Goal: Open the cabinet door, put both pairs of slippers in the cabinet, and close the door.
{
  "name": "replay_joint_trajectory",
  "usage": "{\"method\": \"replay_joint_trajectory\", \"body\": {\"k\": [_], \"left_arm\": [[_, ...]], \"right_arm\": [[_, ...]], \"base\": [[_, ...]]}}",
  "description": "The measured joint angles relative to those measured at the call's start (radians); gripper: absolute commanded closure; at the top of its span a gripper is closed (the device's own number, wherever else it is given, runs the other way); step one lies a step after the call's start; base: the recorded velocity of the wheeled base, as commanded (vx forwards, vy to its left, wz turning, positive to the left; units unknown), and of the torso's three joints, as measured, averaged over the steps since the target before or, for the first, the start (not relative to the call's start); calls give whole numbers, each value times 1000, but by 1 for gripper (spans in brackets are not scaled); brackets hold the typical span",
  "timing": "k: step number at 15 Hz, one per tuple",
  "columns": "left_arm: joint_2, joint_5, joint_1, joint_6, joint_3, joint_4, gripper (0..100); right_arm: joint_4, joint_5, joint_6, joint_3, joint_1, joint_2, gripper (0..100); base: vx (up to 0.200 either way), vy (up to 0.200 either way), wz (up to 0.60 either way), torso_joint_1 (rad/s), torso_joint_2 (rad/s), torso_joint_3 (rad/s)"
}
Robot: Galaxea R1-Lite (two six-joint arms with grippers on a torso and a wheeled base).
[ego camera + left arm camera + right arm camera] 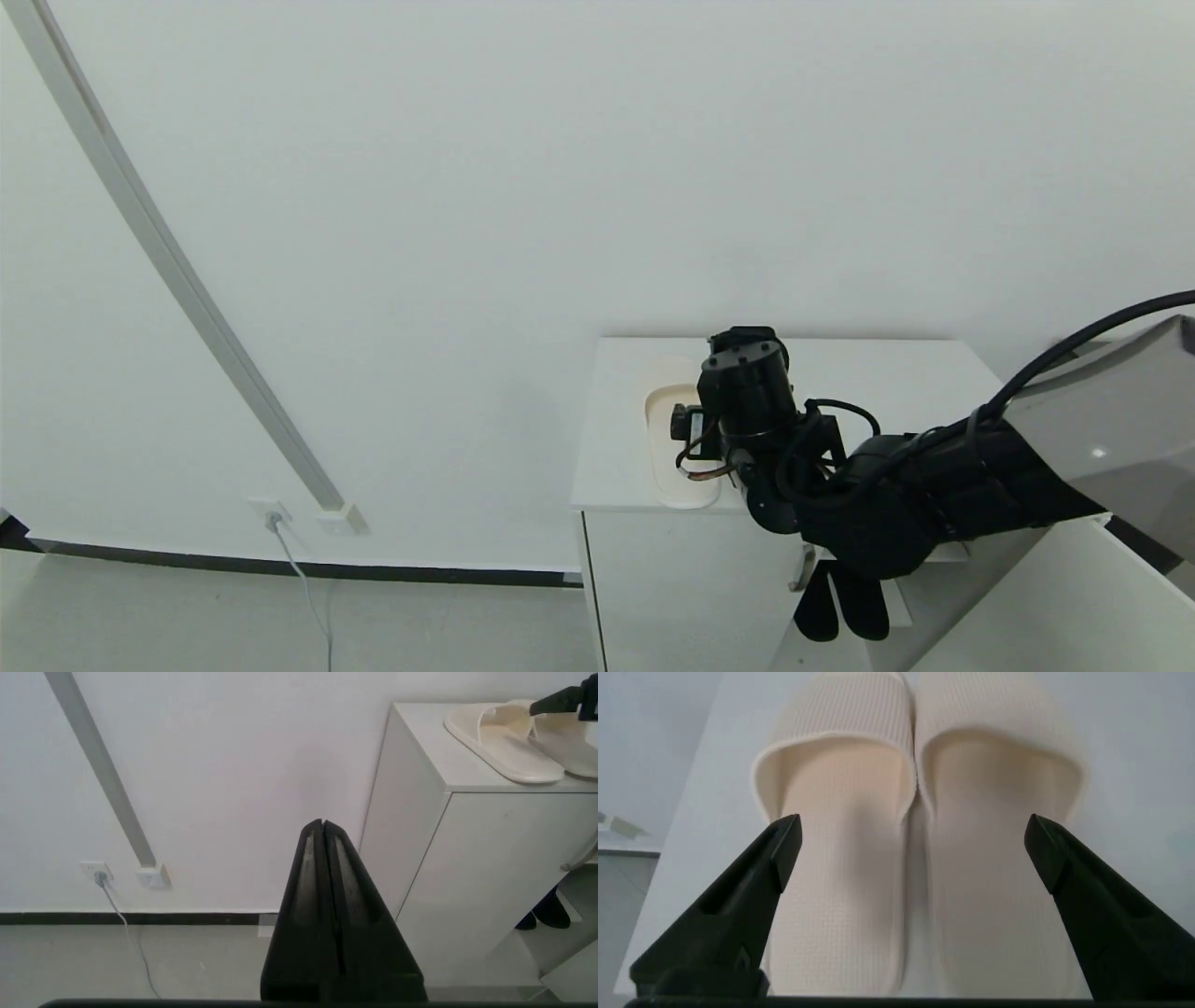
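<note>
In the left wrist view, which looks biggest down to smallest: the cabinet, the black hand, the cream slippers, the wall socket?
1. cabinet
2. hand, though being right at the camera makes it look bigger than it is, so its rank is unsure
3. slippers
4. socket

The right arm (934, 504) enters from the right side, its forearm running leftward and its wrist (747, 387) tilted slightly downward. The right gripper (913, 831) points mostly level, tilted a little down, with its fingers (738, 924) spread wide apart. The left gripper (323, 831) is held roughly level, pointing forward, its two fingers (308, 905) pressed flat together along their full length.
</note>
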Motion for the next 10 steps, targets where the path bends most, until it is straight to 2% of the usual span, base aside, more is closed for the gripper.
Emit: {"method": "replay_joint_trajectory", "body": {"k": [4, 10], "left_arm": [[0, 0, 0, 0, 0, 0, 100], [0, -1, 0, 0, 0, 0, 100]], "right_arm": [[-145, 4, -82, -3, -35, 65, 0], [-168, 15, -115, -61, -53, 153, 0]], "base": [[0, 0, 0, 0, 0, 0], [0, 0, 0, 0, 0, 0]]}}
